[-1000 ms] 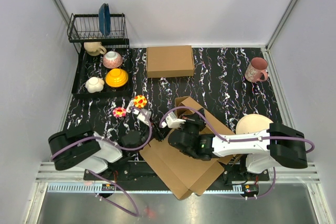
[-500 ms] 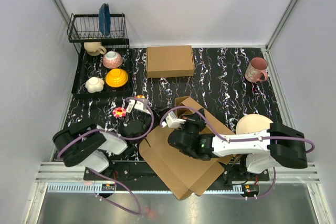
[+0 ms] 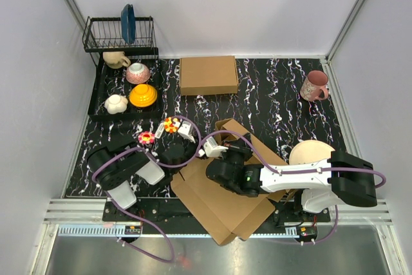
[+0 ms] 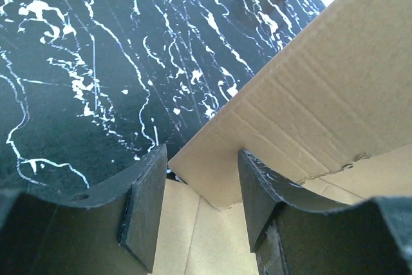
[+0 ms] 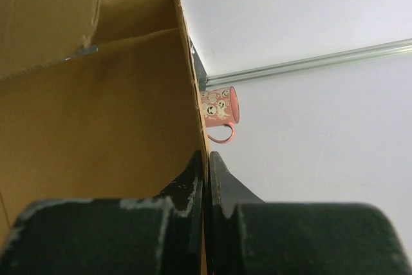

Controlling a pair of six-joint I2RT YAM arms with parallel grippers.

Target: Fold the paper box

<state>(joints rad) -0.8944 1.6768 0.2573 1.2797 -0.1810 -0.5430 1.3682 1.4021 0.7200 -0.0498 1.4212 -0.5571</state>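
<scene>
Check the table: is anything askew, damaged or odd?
The paper box lies skewed, its near corner hanging past the table at the front edge. The right gripper pinches one wall. Nothing looks spilled.

Boxes: two, paper box (image 3: 222,209), formed box (image 3: 208,75).
Mugs: two, pink mug (image 3: 314,85), beige mug (image 3: 116,60).
Bowls: two, pink bowl (image 3: 138,73), yellow bowl (image 3: 143,96).
White cup (image 3: 116,104): one.
Flower toys: two, pink flower (image 3: 147,138), yellow flower (image 3: 171,125).
Blue plate (image 3: 128,24): one.
Rack (image 3: 96,37): one.
Tan dish (image 3: 311,152): one.
</scene>
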